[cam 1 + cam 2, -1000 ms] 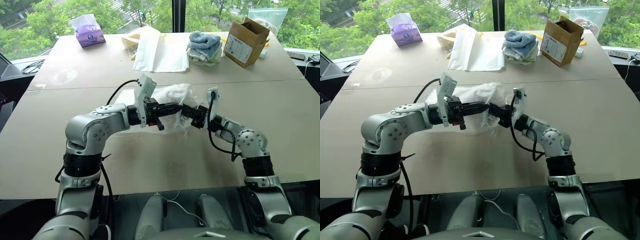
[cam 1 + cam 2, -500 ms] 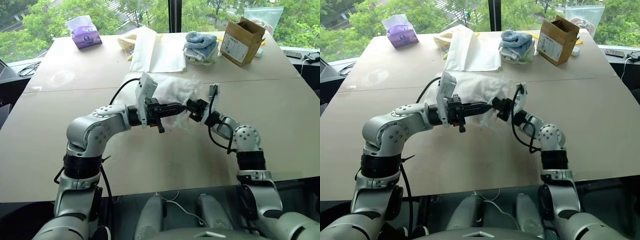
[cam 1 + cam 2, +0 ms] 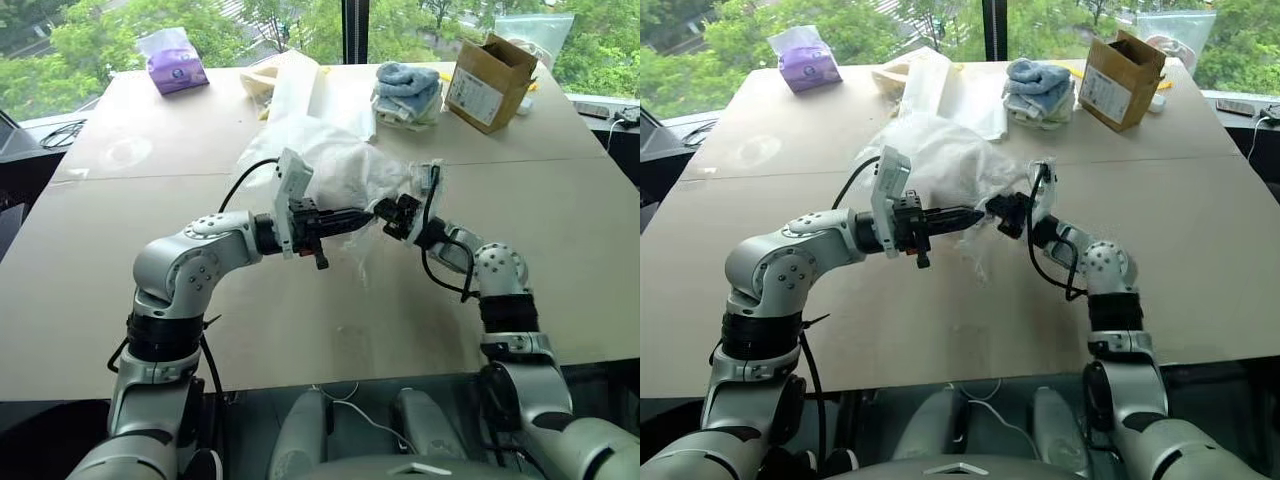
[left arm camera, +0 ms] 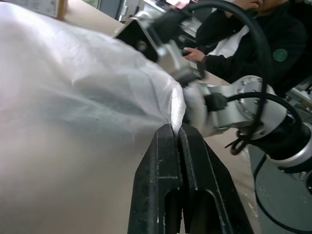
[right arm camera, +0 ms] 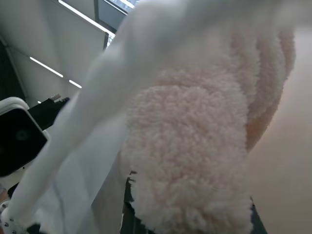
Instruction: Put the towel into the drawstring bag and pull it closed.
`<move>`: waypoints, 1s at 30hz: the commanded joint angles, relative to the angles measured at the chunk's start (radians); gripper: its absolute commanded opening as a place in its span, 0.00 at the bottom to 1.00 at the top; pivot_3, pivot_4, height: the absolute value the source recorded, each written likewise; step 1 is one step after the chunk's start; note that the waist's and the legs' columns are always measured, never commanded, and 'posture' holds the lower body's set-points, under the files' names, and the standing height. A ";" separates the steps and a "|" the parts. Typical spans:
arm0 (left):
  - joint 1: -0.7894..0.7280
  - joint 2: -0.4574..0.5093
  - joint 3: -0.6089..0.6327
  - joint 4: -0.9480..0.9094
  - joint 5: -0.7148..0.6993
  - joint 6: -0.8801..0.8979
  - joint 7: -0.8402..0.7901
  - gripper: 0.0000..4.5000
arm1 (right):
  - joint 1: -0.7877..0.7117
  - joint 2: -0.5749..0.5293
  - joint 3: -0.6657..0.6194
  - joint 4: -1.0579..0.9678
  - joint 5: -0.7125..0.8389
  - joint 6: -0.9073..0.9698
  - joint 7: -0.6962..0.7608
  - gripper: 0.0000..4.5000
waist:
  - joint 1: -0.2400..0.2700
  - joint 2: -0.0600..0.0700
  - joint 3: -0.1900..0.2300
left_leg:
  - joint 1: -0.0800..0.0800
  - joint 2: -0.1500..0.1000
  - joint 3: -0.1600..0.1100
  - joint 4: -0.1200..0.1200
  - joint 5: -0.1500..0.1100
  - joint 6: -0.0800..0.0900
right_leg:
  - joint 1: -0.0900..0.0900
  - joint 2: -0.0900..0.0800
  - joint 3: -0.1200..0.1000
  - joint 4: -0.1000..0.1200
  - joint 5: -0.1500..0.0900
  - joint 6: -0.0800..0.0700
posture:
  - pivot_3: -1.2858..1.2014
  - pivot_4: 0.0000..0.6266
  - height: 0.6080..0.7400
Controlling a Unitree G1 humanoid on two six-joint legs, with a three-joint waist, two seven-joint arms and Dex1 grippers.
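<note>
The white drawstring bag (image 3: 330, 165) billows up over the middle of the table (image 3: 120, 290), held off its surface between my two arms. My left gripper (image 3: 368, 216) points toward the right arm and is shut on the edge of the bag; in the left wrist view its fingers (image 4: 165, 180) pinch the thin cloth (image 4: 73, 97) at their tips. Tip to tip with it stands my right gripper (image 3: 393, 212), shut on the towel. The fluffy pinkish towel (image 5: 195, 161) sits close before the right wrist camera, with white bag cloth (image 5: 83, 161) draped beside it. Loose cords (image 3: 362, 262) dangle below.
Along the far edge stand a purple tissue pack (image 3: 177, 62), a flat cream cloth sheet (image 3: 325, 95), a stack of blue and green towels (image 3: 408, 92), a cardboard box (image 3: 490, 82) and a clear plastic bag (image 3: 545, 30). A person in black (image 4: 253, 34) sits past my right arm.
The bag has puffed up and risen higher behind the left wrist. Both grippers have stayed together at the bag's mouth, still shut. The head camera has shifted slightly.
</note>
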 commanded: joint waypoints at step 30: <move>-0.022 -0.049 0.046 0.169 0.127 -0.236 0.028 0.00 | 0.156 -0.047 0.024 -0.329 -0.030 0.066 -0.083 0.99 | -0.002 0.000 0.000 | 0.000 0.000 0.000 0.000 0.000 0.000 | -0.001 0.000 0.000 0.001 0.000 0.000 | 0.52 0.24 1.00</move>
